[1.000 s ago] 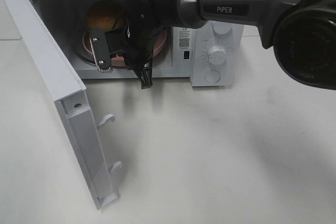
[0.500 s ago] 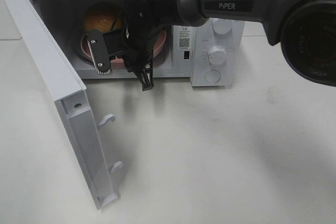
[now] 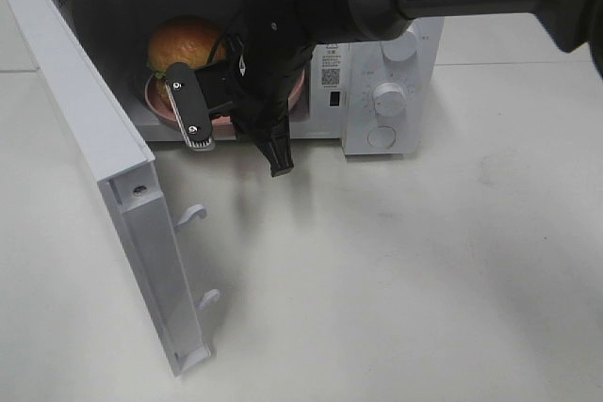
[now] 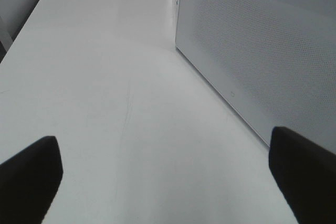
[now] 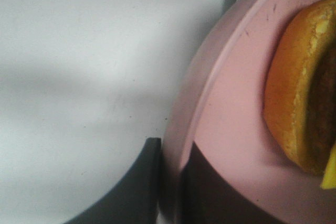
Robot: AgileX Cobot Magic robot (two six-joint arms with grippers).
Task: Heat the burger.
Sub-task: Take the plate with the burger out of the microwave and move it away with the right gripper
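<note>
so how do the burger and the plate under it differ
The burger is golden-brown with a darker filling layer; the plate is plain pink. The burger is domed and stands tall, while the plate is shallow with a low raised rim. The burger is narrower, so the plate's surface shows beyond it. Both are round and sit inside the open microwave, burger resting on plate.
</note>
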